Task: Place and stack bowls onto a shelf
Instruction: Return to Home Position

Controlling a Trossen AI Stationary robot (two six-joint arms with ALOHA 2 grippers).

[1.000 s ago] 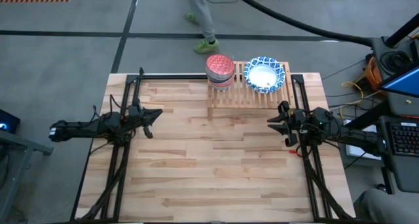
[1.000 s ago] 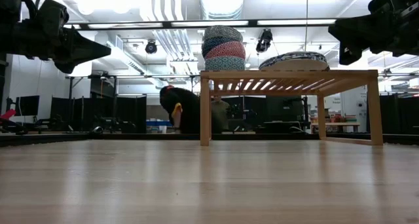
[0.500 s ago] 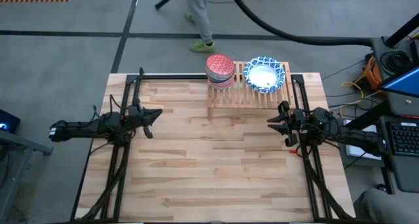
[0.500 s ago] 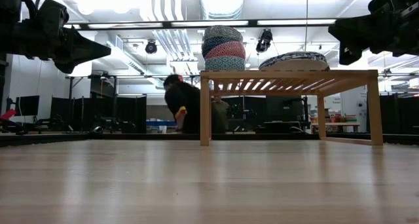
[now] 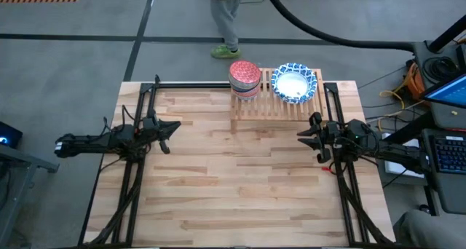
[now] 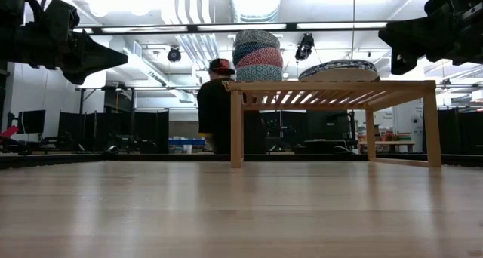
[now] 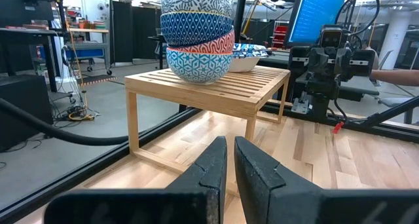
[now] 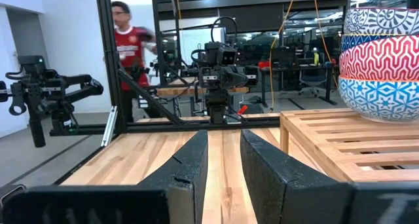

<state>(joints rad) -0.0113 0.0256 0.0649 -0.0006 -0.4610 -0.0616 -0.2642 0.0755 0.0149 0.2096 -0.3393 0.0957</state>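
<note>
At the left side of the light wooden plank table (image 5: 233,191), the left gripper (image 7: 230,140) is held above the board. Its two dark fingers are brought together to a thin slit, and nothing is gripped between them. A person (image 5: 227,16) is seen on the floor beyond the far edge, well apart from both arms. From the left gripper, the low slatted rack of light wood (image 5: 271,108), the shelf, lies forward and off to the right against the far table edge, with its long axis running along that edge. On the shelf's left end a stack of four smaller patterned bowls (image 5: 245,77) is seated. Just beside it, toward the right end, the larger blue-and-white patterned bowls with white insides (image 5: 295,84) are nested. At the right side, the right gripper (image 8: 224,133) is held opposite the left one, its fingers parted a little and empty. It is judged the nearer to the shelf, near the front right corner. No bowl is seen off the shelf, so only a retreat is judged to remain. Bare wood is offered between the grippers, and the shelf's front edge is the one thing to be avoided.
</note>
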